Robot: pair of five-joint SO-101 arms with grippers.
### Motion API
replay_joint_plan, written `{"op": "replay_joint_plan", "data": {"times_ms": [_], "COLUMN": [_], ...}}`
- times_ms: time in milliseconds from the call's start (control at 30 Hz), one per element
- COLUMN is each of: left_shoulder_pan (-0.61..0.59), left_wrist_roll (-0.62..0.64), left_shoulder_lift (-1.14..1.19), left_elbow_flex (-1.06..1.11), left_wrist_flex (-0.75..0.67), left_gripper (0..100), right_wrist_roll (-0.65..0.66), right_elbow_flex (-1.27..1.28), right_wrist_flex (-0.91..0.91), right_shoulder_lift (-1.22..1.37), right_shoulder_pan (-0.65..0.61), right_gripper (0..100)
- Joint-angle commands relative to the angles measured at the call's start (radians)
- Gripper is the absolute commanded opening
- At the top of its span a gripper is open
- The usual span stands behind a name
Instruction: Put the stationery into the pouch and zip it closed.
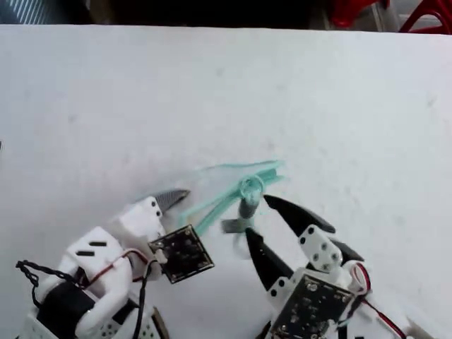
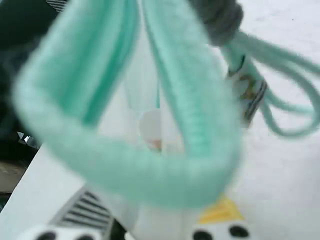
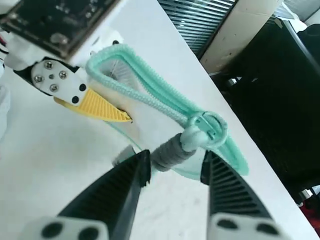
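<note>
light: bright, diffuse | shadows: faint — soft-edged on table (image 1: 339, 106) | room behind: dark

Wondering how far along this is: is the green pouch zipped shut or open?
Open. In the left wrist view the pouch gapes, its zip edges parted; in the right wrist view the open right gripper flanks the pull.

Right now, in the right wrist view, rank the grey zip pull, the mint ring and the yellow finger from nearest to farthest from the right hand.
1. Grey zip pull: between the right hand's fingers.
2. Mint ring: just beyond, at the pull's end.
3. Yellow finger: farther off, under the pouch's other end.
</note>
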Motion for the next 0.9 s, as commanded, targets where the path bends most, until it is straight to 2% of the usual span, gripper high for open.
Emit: {"op": "replay_joint_plan", "data": {"times_ms": [0,267,433,567,767,867], "left_shoulder_pan": [0.008,0.013,0.013,0.013,0.013,0.013], "left_wrist_roll": [0.018,0.023,0.023,0.023,0.023,0.023], "left_shoulder_lift": [-0.013,-0.015,-0.015,-0.015,-0.015,-0.015], "left_elbow_flex": [-0.064,-0.064,-0.064,-0.063,-0.063,-0.063], "left_wrist_flex": [-0.008,-0.008,-0.008,-0.008,-0.008,-0.009], "left_gripper": [2,2,2,2,2,2], "right_wrist_roll": [-0.008,-0.014,-0.216,-0.226,-0.229,-0.227], "right_elbow_flex": [-0.057,-0.044,-0.038,0.043,0.190,0.199], "right_wrist_flex": [0.035,-0.024,-0.091,-0.143,-0.240,-0.240], "right_shoulder_lift": [0.007,0.015,0.015,0.015,0.013,0.004], "right_shoulder_pan": [-0.008,-0.008,-0.008,-0.004,0.128,0.130], "right_gripper": [16.8,16.7,17.0,17.0,16.6,8.4]}}
